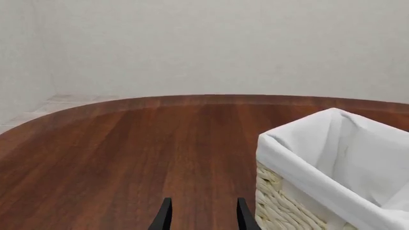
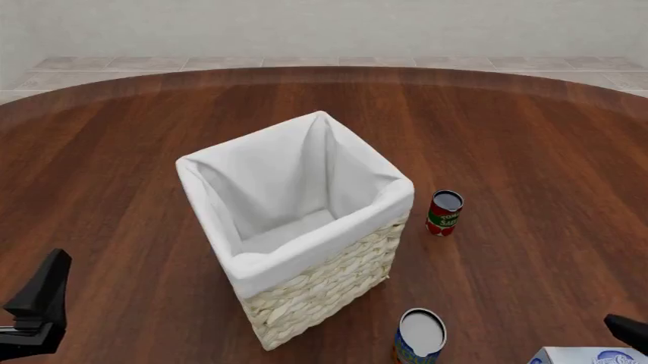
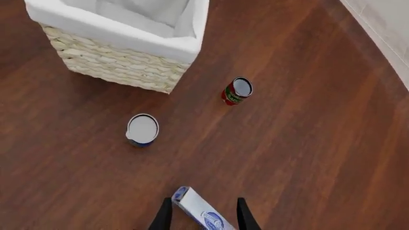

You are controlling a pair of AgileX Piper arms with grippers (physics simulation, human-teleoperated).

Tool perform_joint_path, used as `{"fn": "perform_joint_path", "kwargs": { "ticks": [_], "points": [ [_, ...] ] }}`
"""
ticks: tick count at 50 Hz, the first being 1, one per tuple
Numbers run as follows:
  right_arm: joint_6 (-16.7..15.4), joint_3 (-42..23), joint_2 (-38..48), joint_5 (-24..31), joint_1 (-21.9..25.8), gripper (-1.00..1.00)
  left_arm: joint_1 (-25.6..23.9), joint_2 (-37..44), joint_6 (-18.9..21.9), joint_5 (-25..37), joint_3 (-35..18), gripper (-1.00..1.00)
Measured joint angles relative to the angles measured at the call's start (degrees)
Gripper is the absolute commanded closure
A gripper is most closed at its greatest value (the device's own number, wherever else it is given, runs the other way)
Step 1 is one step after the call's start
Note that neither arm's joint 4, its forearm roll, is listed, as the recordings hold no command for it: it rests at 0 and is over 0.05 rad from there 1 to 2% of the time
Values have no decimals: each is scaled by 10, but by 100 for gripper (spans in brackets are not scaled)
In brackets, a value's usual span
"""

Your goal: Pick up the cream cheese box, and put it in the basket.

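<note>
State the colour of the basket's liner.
White, folded over the basket rim; liner shows best in the front view.

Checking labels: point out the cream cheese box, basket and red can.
cream cheese box (image 3: 199, 211): right wrist view, white top face.
basket (image 2: 322, 282): front view, woven side wall.
red can (image 2: 444, 213): front view, label side.

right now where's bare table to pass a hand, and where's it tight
Bare wood lies left of the basket and across the far side of the table. It is tighter at the near right: red can, blue-orange can and cream cheese box.
</note>
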Motion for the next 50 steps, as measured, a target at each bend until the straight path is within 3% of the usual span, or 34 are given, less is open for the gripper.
{"fn": "perform_joint_path", "kwargs": {
  "ticks": [50],
  "points": [
    [-24, 40, 47, 2, -2, -100, 2, -3, -3, -3, -2, -100]
  ]
}}
